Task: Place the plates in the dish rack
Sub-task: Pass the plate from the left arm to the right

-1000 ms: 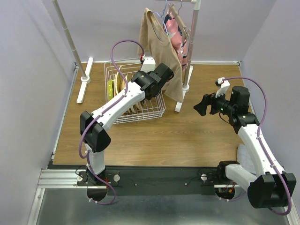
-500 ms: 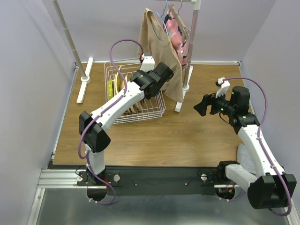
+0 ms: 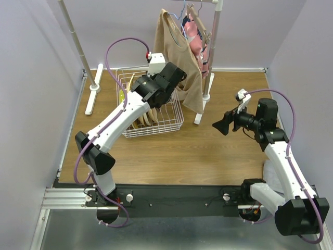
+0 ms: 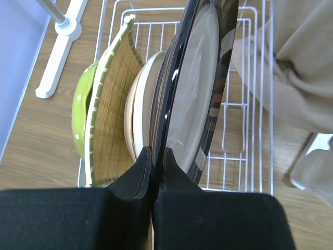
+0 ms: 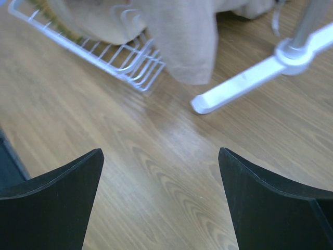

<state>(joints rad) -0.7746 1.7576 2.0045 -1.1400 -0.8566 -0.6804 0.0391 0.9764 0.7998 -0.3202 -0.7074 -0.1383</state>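
My left gripper (image 4: 158,153) is shut on the rim of a dark-rimmed beige plate (image 4: 200,78), held on edge over the white wire dish rack (image 4: 244,130). In the rack stand a lime dotted plate (image 4: 82,104), a woven-look yellow plate (image 4: 112,114) and a cream plate (image 4: 139,109), all left of the held plate. In the top view the left wrist (image 3: 156,86) hangs over the rack (image 3: 174,124) and hides the fingers. My right gripper (image 3: 221,125) is open and empty above bare wood, right of the rack; it also shows in the right wrist view (image 5: 160,152).
A white clothes-rail stand (image 3: 214,47) with a beige garment (image 3: 179,57) hangs right beside the rack, its cloth brushing the rack's right side (image 4: 291,67). The stand's white foot (image 5: 244,83) lies ahead of the right gripper. A second stand pole (image 3: 78,47) is at the back left.
My left arm has risen over the rack with the dark-rimmed plate still held. My right gripper has shifted slightly left and down.
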